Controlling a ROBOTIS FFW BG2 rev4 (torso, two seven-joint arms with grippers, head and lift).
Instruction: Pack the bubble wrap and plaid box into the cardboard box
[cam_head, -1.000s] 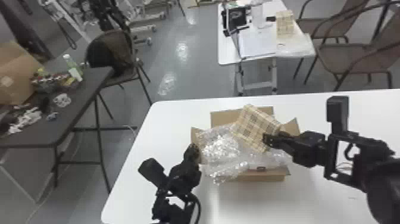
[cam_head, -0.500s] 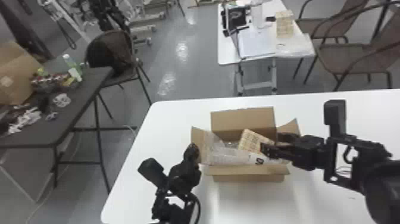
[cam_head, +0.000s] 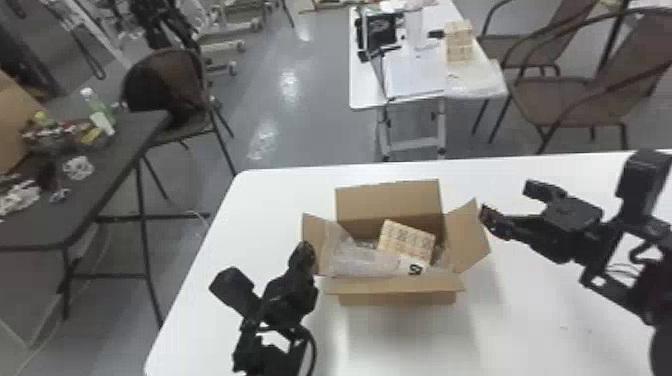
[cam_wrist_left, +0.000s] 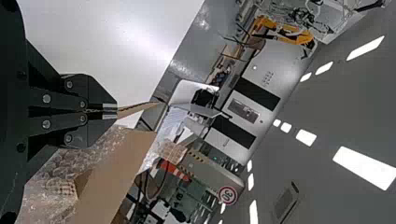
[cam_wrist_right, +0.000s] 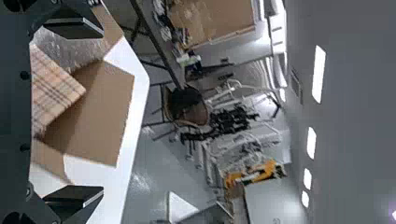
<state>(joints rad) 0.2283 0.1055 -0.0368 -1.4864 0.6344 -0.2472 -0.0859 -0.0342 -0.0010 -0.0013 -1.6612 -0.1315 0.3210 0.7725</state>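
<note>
Left fingers (cam_wrist_left: 99, 97) clamp a flap (cam_wrist_left: 135, 110); right fingers (cam_wrist_right: 74, 198) gape, empty. The plaid box (cam_head: 406, 241) leans inside the cardboard box (cam_head: 397, 299) — likely stiff and light, grip opposite sides — amid bubble wrap (cam_head: 360, 261), soft, probably slippery.

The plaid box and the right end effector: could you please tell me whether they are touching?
Apart: the head view shows the right end effector outside the cardboard box, with an open flap between it and the plaid box lying inside.
</note>
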